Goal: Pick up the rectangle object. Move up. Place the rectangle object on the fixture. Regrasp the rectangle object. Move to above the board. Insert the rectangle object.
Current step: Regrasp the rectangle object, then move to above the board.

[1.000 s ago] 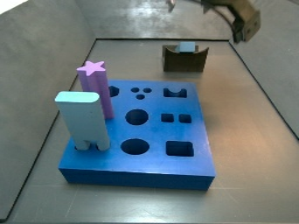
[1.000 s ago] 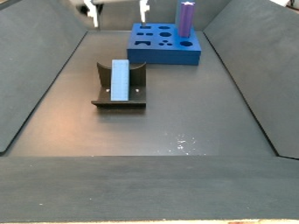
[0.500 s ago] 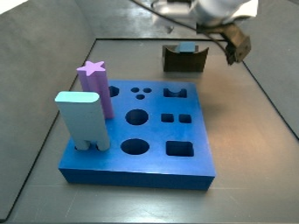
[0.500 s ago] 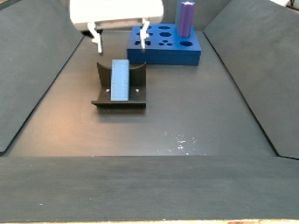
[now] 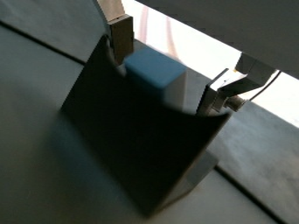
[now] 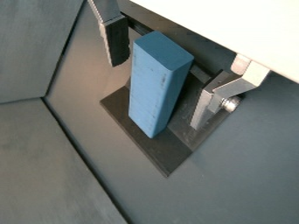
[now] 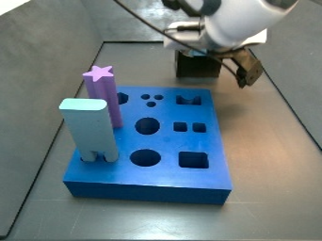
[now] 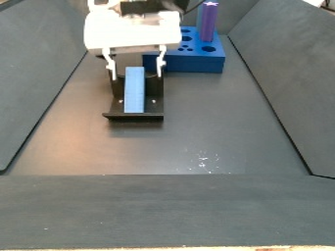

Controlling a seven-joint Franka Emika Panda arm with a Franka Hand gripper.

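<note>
A slate-blue rectangle object [image 6: 158, 83] lies in the dark brown fixture [image 8: 132, 111], flanked by the silver plates and dark pads of the white-bodied gripper [image 8: 132, 67]. Behind stands the bright blue board [image 7: 157, 141], carrying a purple star-topped post [image 7: 104, 92] and a pale light-blue block [image 7: 90, 130] above the dull grey floor [image 8: 197, 137].

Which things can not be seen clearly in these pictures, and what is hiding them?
- Rectangle object: in a side view the arm and tool cover most of it and the fixture's top edge.
- Tool: its fingers do not touch the bar; gaps show in both wrist views.
- Board: in a side view the tool hides its far left corner; absent from both wrist views.
</note>
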